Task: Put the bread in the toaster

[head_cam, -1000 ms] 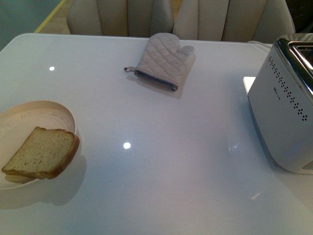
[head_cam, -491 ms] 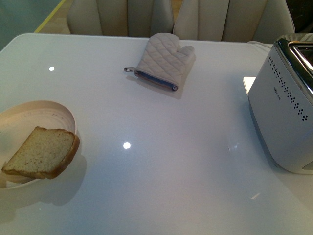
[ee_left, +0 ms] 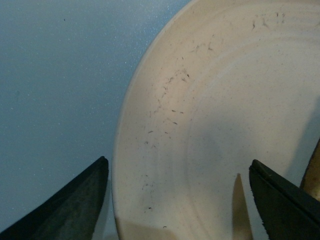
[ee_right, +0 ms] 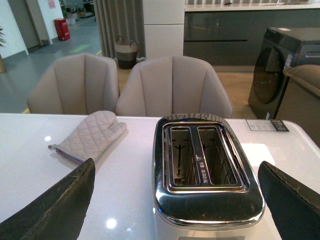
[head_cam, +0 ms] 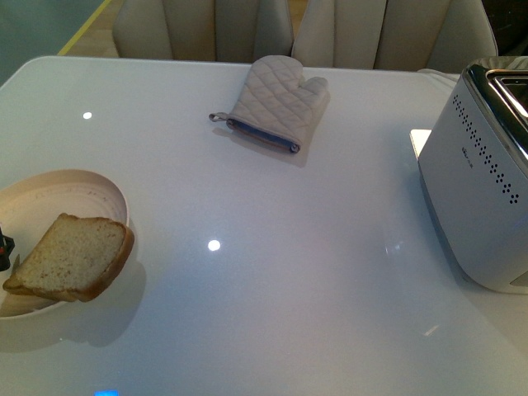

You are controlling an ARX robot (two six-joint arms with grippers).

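Note:
The bread (head_cam: pixel 73 257) is a tan speckled slice with a brown crust, leaning on the near right rim of the round cream plate (head_cam: pixel 58 191) at the table's left. My left gripper (ee_left: pixel 177 200) is open over the plate (ee_left: pixel 225 100), one finger past its rim. A sliver of bread crust (ee_left: pixel 314 172) shows beside the other finger. A dark tip of this gripper (head_cam: pixel 4 247) shows at the front view's left edge. The white toaster (head_cam: pixel 483 190) stands at the right. My right gripper (ee_right: pixel 176 165) is open above its chrome top (ee_right: pixel 207 200), both slots empty.
A grey quilted oven mitt (head_cam: pixel 276 103) lies at the far middle of the white table and also shows in the right wrist view (ee_right: pixel 90 135). Beige chairs (head_cam: pixel 206 29) stand behind the far edge. A small card (ee_right: pixel 267 125) lies beyond the toaster.
A dark tip of my left gripper has come into the front view at the left edge, beside the bread. The bread, plate, mitt and toaster have not moved.

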